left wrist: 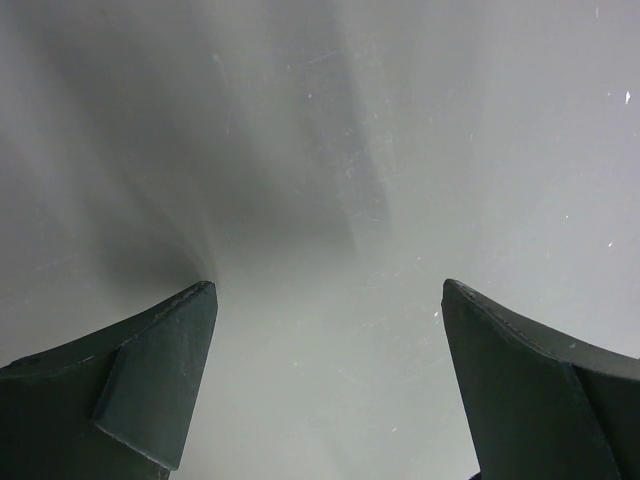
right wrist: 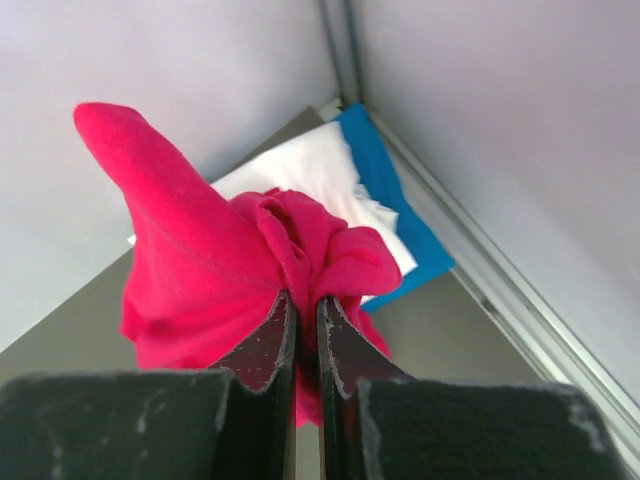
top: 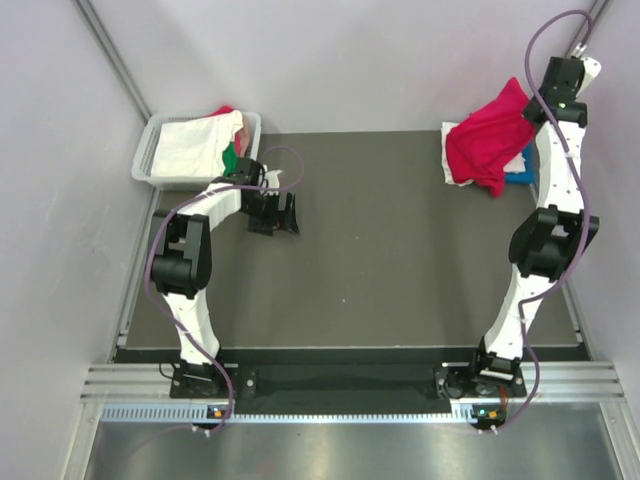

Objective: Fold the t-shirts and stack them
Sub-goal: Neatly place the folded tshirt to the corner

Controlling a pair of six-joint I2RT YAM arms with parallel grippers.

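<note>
The red t-shirt (top: 490, 140) hangs bunched at about two o'clock on the tabletop (top: 380, 260). Its lower part is draped over a folded white t-shirt (right wrist: 300, 170), which lies on a blue t-shirt (right wrist: 410, 225). My right tool (right wrist: 307, 330) is pressed together on a thick gather of the red cloth, and one loose end sticks up toward eleven o'clock in the wrist view.

I judge this shirt to be light, very soft and limp, so it will sag wherever I do not support it. The matte knit should not slip from the pads. A pinch at a hem or a shoulder seam would probably let it hang flatter than this crumpled grip does.

My left tool (top: 285, 215) is spread wide and holds nothing. It sits at ten o'clock, near the pale ribbed plastic tub (top: 150, 165), where heaped cloth (top: 195, 145) lies, mostly white.
</note>
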